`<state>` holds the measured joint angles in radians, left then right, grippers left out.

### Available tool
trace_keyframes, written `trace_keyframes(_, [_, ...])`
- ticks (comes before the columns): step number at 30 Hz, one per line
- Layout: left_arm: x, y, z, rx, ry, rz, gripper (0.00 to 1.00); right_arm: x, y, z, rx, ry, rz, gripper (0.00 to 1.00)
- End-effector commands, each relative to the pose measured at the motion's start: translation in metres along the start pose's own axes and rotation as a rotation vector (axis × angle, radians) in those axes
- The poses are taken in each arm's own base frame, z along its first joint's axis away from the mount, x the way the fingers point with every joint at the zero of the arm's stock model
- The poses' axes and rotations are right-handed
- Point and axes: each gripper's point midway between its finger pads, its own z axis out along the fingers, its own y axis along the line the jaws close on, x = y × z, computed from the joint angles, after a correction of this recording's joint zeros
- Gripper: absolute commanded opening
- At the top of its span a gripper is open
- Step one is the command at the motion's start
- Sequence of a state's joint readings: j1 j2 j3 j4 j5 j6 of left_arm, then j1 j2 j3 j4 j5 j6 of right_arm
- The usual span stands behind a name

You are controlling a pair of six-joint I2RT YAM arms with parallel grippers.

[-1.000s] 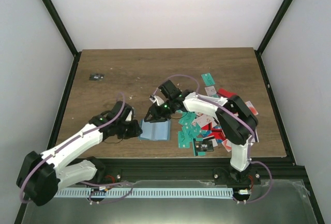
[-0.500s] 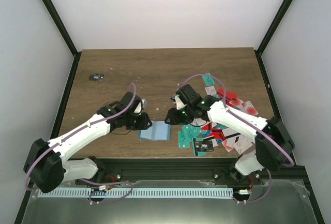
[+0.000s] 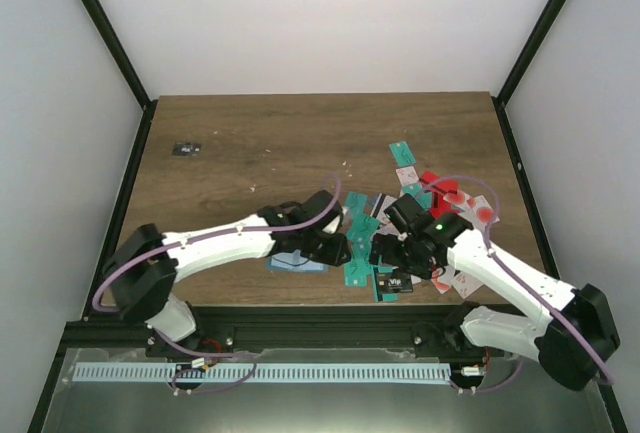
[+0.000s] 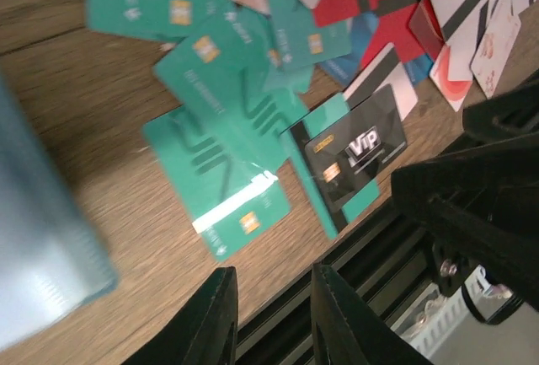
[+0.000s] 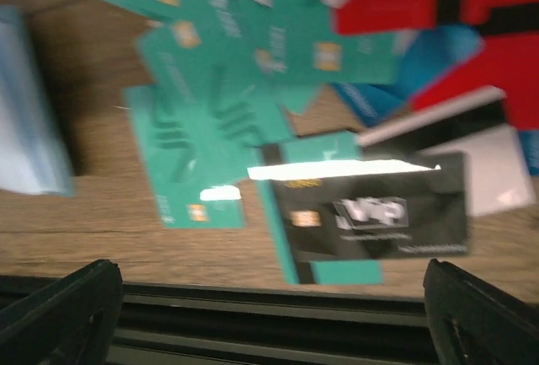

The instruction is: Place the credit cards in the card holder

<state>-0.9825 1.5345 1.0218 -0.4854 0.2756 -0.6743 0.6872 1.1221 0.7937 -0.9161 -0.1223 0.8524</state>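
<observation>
The credit cards (image 3: 440, 223) lie in a loose heap on the right of the table. Nearest the grippers are teal cards (image 4: 227, 171) (image 5: 202, 154) and a black VIP card (image 4: 358, 150) (image 5: 370, 213) (image 3: 397, 281). The blue-grey card holder (image 3: 300, 261) lies flat left of the heap, partly hidden under my left arm. It shows blurred at the left edge of both wrist views (image 4: 42, 238) (image 5: 25, 104). My left gripper (image 3: 340, 245) (image 4: 274, 272) hovers between holder and teal cards, jaws a little apart and empty. My right gripper (image 3: 380, 251) (image 5: 271, 272) hangs wide open over the VIP card, holding nothing.
The black front rail (image 3: 300, 318) runs just on the near side of both grippers at the table's near edge. A tiny black object with white marks (image 3: 186, 148) sits at the far left. The two grippers are close together, almost side by side.
My left arm has reached rightward across the card holder to the edge of the cards. My right gripper has pulled back from the holder to the near cards, and its jaws have opened wide.
</observation>
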Motion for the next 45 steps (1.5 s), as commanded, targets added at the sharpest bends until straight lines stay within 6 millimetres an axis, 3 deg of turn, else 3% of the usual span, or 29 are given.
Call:
trace_keyframes(1, [-0.013,-0.034,0.024,0.061,0.010,0.018,0.26,0.019,-0.045,0.000,0.097,0.038,0.158,1.00])
trace_keyframes(6, [-0.019,-0.061,0.057,0.072,0.068,0.039,0.27,0.039,-0.051,0.005,0.053,0.095,0.212,1.00])
trace_keyframes(18, [-0.032,-0.081,0.108,0.100,0.142,0.101,0.27,0.057,-0.040,0.015,-0.071,0.169,0.323,1.00])
trace_keyframes(23, [-0.039,-0.089,0.123,0.119,0.159,0.117,0.27,0.061,-0.048,0.016,-0.046,0.168,0.396,1.00])
trace_keyframes(27, [-0.037,-0.089,0.135,0.134,0.182,0.109,0.27,0.067,-0.064,0.021,0.024,0.174,0.468,1.00])
trace_keyframes(45, [-0.007,-0.078,0.166,0.119,0.287,0.099,0.27,0.079,-0.085,0.029,0.057,0.151,0.593,1.00])
